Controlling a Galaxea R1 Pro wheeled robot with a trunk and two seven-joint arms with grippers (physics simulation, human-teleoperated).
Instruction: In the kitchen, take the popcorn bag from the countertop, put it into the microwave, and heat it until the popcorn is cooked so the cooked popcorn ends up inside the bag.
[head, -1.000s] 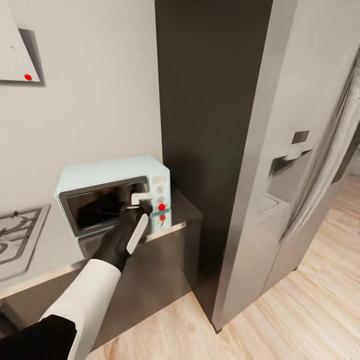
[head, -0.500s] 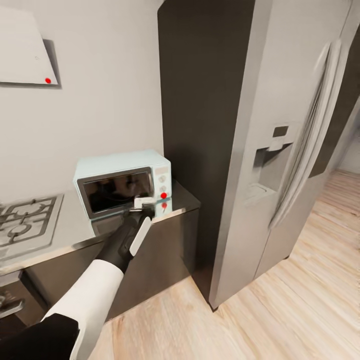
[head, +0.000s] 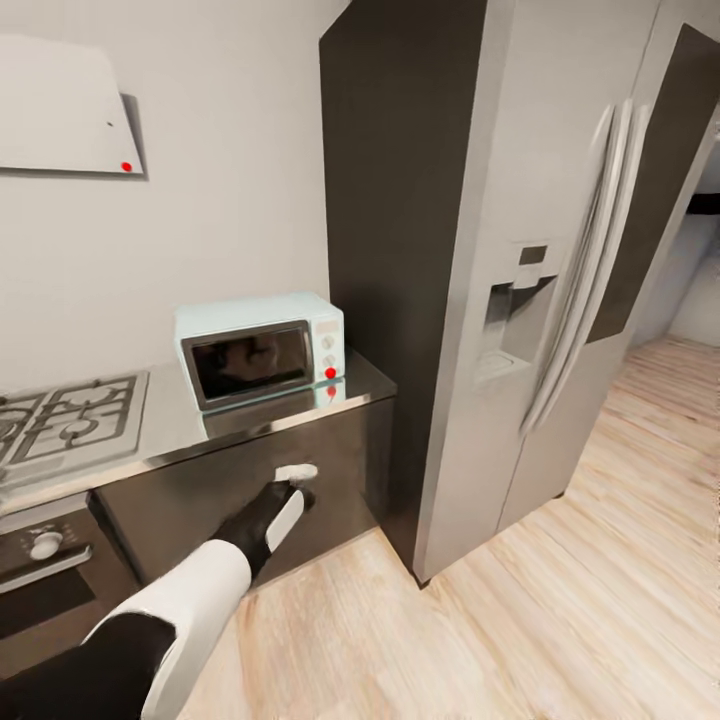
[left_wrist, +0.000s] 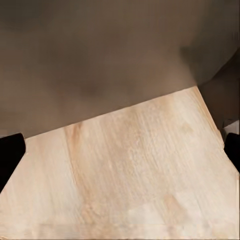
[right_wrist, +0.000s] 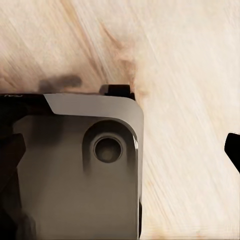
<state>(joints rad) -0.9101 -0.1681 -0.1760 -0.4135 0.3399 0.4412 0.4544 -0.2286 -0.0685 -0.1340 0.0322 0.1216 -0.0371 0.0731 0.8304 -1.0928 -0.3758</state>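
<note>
The pale mint-blue microwave (head: 262, 348) stands on the grey countertop (head: 362, 388) against the wall, its dark glass door shut and a red light on its panel. My left gripper (head: 297, 470) hangs below the counter edge, in front of the dark cabinet front (head: 200, 495), well short of the microwave. In the left wrist view its fingertips (left_wrist: 10, 156) sit wide apart over wood floor, so it is open and empty. My right gripper (right_wrist: 120, 150) points down at the floor beside my grey base (right_wrist: 85, 175), open with nothing in it. The popcorn bag is out of view.
A gas hob (head: 70, 412) lies left of the microwave, with a black oven (head: 45, 570) below it. A tall steel fridge (head: 540, 300) stands right of the counter behind a dark side panel. Light wood floor (head: 560, 600) stretches to the right.
The whole view has pulled back from the counter, so the camera moved. My left gripper has drawn away from the microwave's right front edge and dropped below the countertop.
</note>
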